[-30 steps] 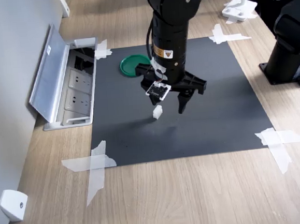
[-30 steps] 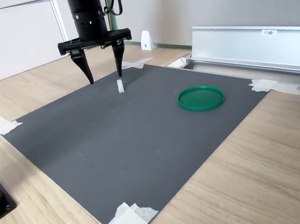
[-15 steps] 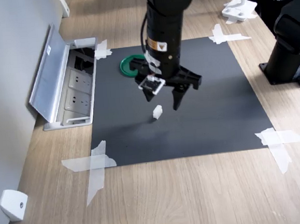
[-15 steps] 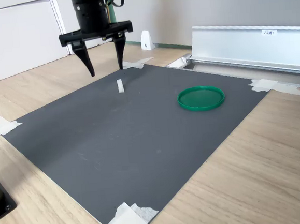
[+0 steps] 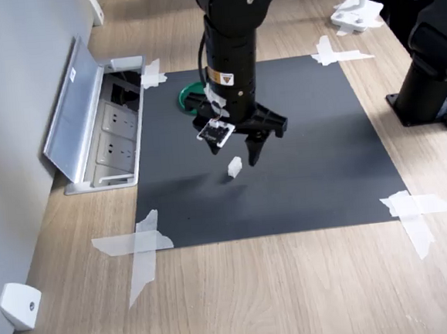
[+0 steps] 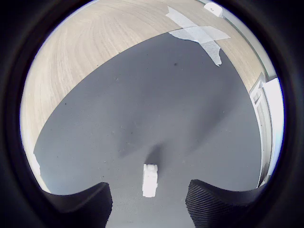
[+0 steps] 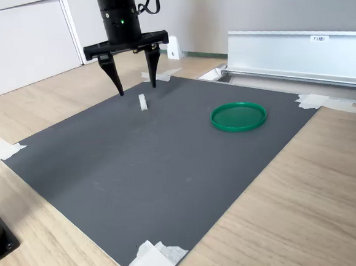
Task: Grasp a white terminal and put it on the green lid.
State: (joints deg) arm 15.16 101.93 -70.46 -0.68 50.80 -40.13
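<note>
The white terminal (image 5: 234, 165) stands on the black mat (image 5: 322, 136), small and upright; in the second exterior view the terminal (image 7: 142, 102) shows near the mat's far edge. My gripper (image 5: 234, 149) hangs open just above it, empty. In the wrist view the terminal (image 6: 150, 179) lies between the two dark fingers (image 6: 83, 205), apart from both. In the second exterior view the gripper (image 7: 137, 88) has its tips just behind and above the terminal. The green lid (image 7: 239, 116) lies flat on the mat to the second exterior view's right; in the first exterior view my arm hides most of the lid (image 5: 190, 98).
An open floor socket box with a raised silver lid (image 5: 76, 109) borders the mat at the first exterior view's left. White tape strips (image 5: 141, 247) hold the mat's corners. A white wedge piece (image 5: 17, 305) lies near the wall. A black machine base (image 5: 433, 73) stands at the first exterior view's right.
My open gripper has shifted toward the first exterior view's left, ending over the terminal. The terminal and lid have not moved.
</note>
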